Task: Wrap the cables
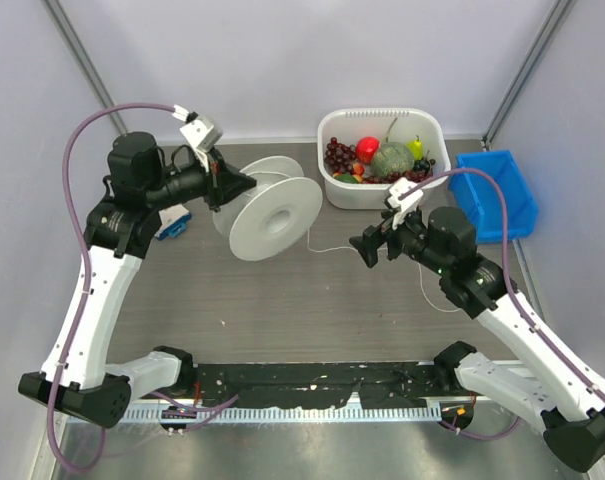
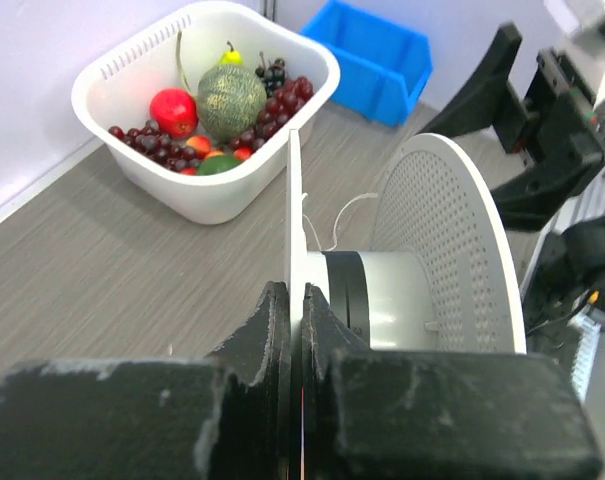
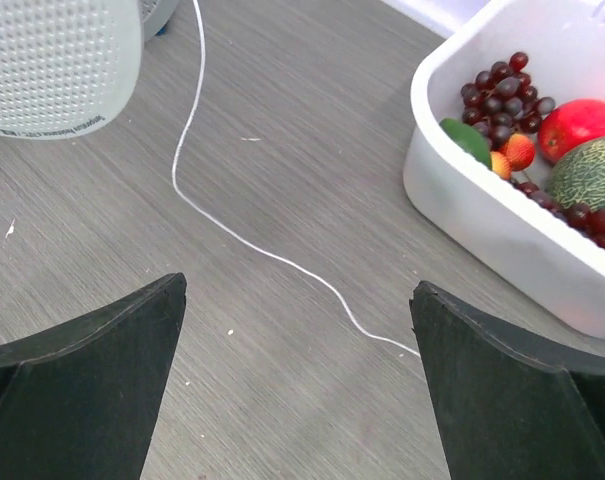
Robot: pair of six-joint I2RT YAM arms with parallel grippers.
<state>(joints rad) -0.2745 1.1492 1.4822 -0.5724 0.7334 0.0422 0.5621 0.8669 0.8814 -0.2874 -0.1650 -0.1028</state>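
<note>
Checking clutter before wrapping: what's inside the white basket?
The white basket holds dark grapes, a red apple, a netted melon, a yellow pear, a green fruit and small orange-red fruits; anything beneath them is covered.

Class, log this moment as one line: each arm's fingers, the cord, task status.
left fingers: shut on spool rim | right fingers: open, over cord | cord: loose on table, leads to spool | task: unfinished

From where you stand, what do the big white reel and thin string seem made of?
The reel looks like matte white plastic; its discs are dotted with fine holes. The string looks like white cord or thin wire, lying in loose curves; I cannot tell which.
</note>
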